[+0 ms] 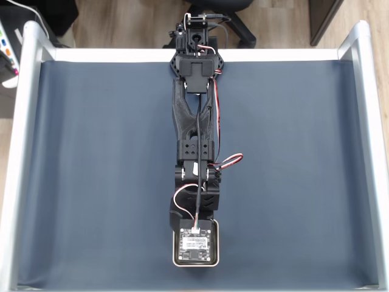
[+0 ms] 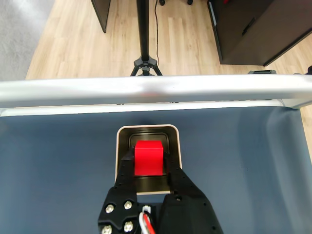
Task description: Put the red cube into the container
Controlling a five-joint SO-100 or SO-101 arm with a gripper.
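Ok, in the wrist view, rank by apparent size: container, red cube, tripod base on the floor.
1. Container.
2. Red cube, held between the gripper fingers, nearer the camera, so it looks bigger.
3. Tripod base, far off.

This looks like an office or home workroom fitted out as a small robotics bench. A light wood plank floor runs beyond the table, which has a dark blue mat and silver metal rails. Dark cabinets fill the upper right of the wrist view, a black tripod stand rises at top centre, and a chair base shows at the top of the fixed view.
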